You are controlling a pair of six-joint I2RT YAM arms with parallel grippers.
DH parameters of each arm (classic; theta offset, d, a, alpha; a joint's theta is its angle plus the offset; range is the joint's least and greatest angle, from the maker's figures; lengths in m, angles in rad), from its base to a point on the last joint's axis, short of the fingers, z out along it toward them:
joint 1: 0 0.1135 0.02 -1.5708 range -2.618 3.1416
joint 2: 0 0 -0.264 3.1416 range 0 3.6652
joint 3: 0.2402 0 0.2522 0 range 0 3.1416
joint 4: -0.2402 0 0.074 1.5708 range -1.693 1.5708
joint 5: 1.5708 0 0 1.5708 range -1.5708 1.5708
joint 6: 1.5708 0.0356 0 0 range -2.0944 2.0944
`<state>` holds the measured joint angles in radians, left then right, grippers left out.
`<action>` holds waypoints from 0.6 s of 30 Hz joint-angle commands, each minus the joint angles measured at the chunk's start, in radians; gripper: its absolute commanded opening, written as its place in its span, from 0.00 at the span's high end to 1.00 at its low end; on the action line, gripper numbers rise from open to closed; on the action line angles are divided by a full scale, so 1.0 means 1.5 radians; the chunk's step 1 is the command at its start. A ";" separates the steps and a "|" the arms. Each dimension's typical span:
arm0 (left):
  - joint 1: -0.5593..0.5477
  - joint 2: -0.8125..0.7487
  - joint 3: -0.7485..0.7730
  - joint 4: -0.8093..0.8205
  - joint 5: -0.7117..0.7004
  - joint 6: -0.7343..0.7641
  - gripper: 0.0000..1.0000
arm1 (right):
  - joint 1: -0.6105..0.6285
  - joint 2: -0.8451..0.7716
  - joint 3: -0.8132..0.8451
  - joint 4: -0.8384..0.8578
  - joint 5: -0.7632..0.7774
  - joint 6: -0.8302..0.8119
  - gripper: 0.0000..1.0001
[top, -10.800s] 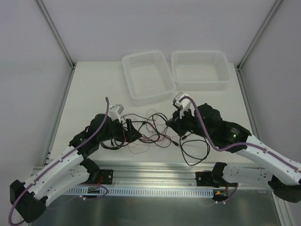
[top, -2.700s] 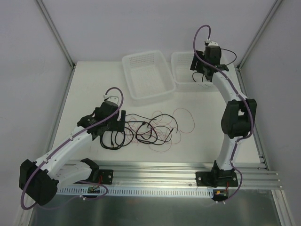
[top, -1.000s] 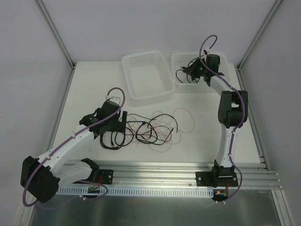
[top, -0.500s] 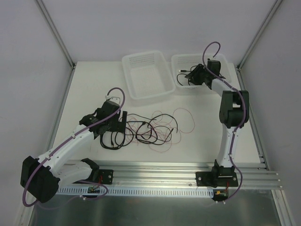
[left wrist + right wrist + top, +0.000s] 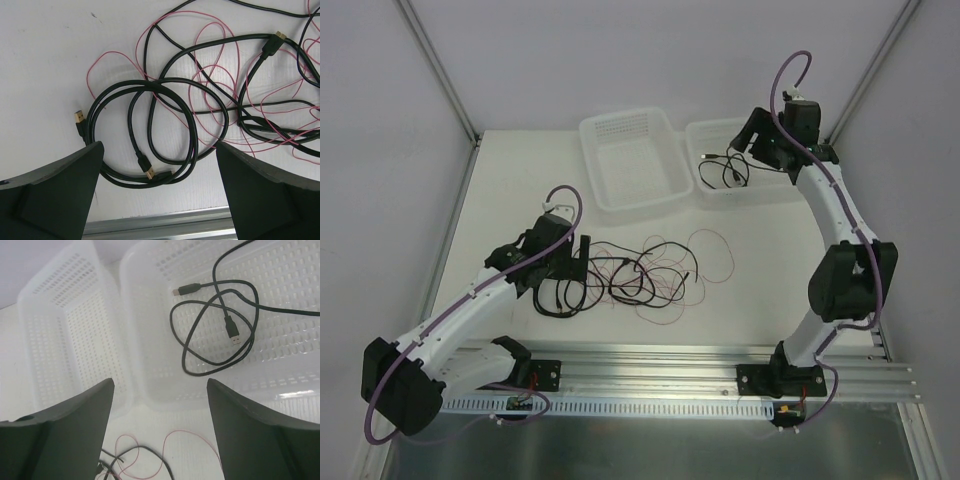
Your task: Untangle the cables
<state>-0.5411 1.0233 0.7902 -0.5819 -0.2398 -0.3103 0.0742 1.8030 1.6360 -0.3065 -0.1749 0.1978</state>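
The cables lie tangled mid-table: black ones with plug ends and thin red ones (image 5: 645,275). My left gripper (image 5: 578,268) hovers open over the tangle's left side. In the left wrist view a coiled black cable (image 5: 192,131) with gold-tipped plugs lies between its fingers, crossed by red wire (image 5: 210,75). My right gripper (image 5: 752,148) hangs open and empty above the right basket (image 5: 790,185). One separate black cable (image 5: 723,170) lies loose inside it, shown in the right wrist view as a loop with two plugs (image 5: 231,329).
Two white perforated baskets stand side by side at the back, the left basket (image 5: 620,195) holding nothing. A metal rail (image 5: 650,365) runs along the near table edge. Aluminium frame posts (image 5: 435,65) rise at the back corners.
My right gripper has opened and let go of the black cable, which now lies in the right basket. That arm has lowered and swung right. The left arm has also moved.
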 commanded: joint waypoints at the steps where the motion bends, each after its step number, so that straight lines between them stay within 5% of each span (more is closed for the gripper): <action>1: 0.007 -0.012 0.009 -0.005 0.025 -0.017 0.03 | 0.038 -0.125 -0.041 -0.094 0.049 -0.079 0.21; 9: 0.006 -0.003 0.007 -0.005 0.050 -0.025 0.03 | 0.166 -0.334 -0.255 -0.193 0.112 -0.099 0.28; 18: -0.037 0.001 -0.012 0.046 0.159 -0.115 0.03 | 0.377 -0.505 -0.464 -0.103 0.072 -0.171 0.29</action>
<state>-0.5583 1.0302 0.7845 -0.5625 -0.0715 -0.4126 0.5804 1.1233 0.9638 -0.5488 -0.0475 0.0181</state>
